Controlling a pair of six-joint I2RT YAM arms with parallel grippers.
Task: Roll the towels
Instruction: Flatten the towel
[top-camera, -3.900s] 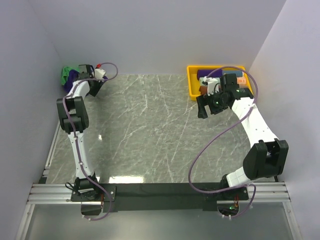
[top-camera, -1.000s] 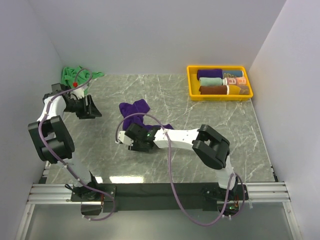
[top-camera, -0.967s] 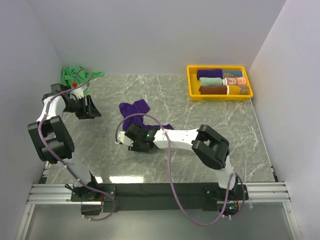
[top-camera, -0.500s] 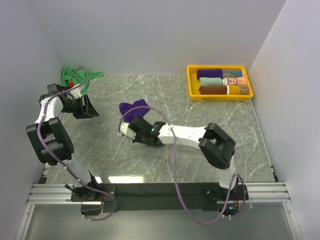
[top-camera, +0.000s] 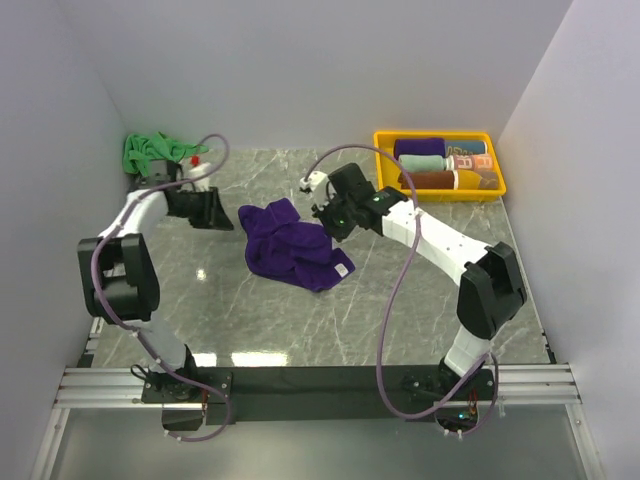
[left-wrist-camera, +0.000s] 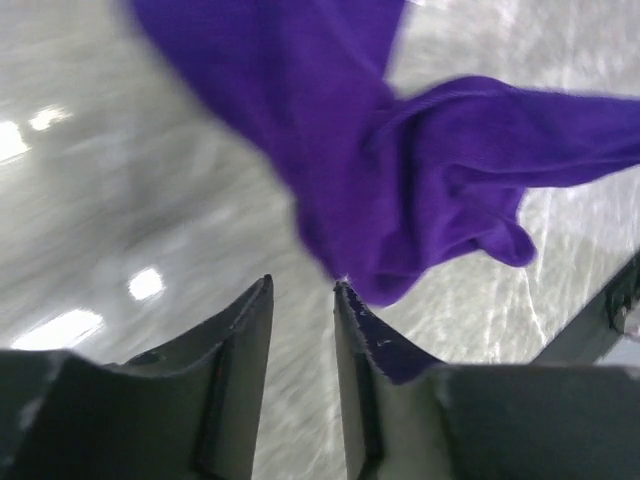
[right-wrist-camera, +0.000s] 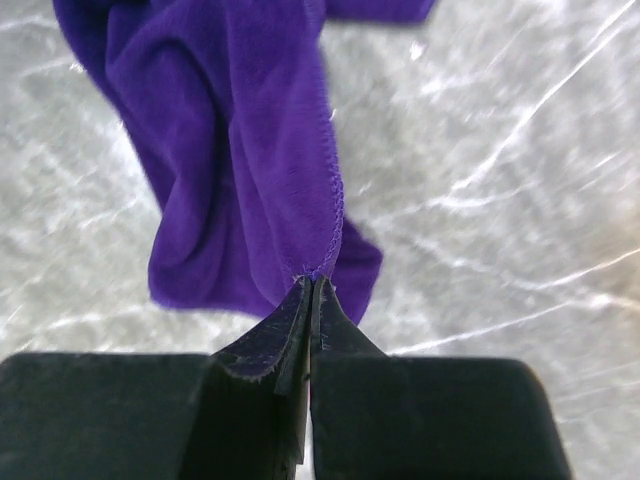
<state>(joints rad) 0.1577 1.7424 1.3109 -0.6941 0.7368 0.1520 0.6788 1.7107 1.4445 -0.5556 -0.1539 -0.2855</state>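
**Purple towel pinched at its hem and not yet spread for rolling**

On the marble table (top-camera: 420, 300), the purple towel (top-camera: 290, 248) lies in a crumpled heap at mid-table, its folds bunched and no edge straight. The right gripper (right-wrist-camera: 311, 285) is closed tight on a stitched hem at the heap's far right side, with the cloth hanging slack from that single pinch. The left gripper (left-wrist-camera: 300, 285) is moving above the table just left of the towel. Its jaws are narrowly parted with nothing between them, and no cloth touches the fingertips.

The fabric looks light, soft and limp, so it would sag and drag rather than hold a shape. The best holds are probably two corners of one hem, pulled taut so the towel flattens before rolling.

The green towel (top-camera: 148, 150) is bunched in the far left corner, well away from both grippers. A yellow tray (top-camera: 381, 165) at the far right holds several towels that are already rolled.
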